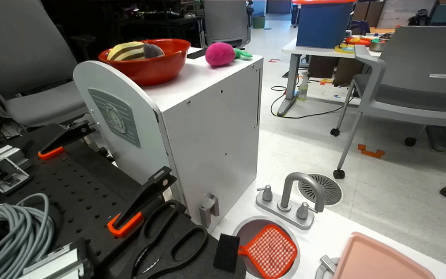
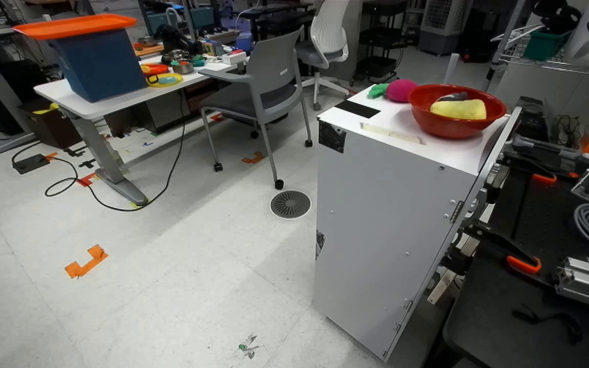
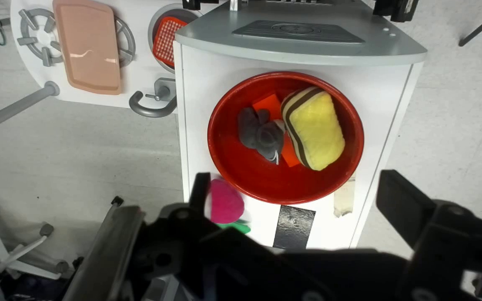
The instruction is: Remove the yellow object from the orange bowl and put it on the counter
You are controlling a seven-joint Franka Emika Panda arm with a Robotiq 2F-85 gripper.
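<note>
The yellow object [image 3: 318, 129], a soft plush with brown and cream stripes along its side, lies in the orange bowl [image 3: 266, 177], towards the right in the wrist view. Both exterior views show the yellow object [image 1: 127, 51] [image 2: 458, 109] reaching up to about the height of the rim of the bowl [image 1: 155, 69] [image 2: 450, 126]. That bowl stands on the white counter [image 1: 198, 79] [image 2: 384, 120], the top of a tall cabinet. Seen from the wrist, my gripper [image 3: 294, 179] is open above the counter, its fingers [image 3: 404, 205] wide apart with nothing held. Neither exterior view shows the gripper.
A grey plush mouse [image 3: 264, 133] and a flat orange piece [image 3: 269, 104] share the bowl. Close to its rim sits a pink plush [image 1: 220, 54] with green leaves. A rounded panel [image 1: 116, 112] rises at the counter's end. Below are a sink faucet [image 1: 302, 190] and clamps [image 1: 141, 201].
</note>
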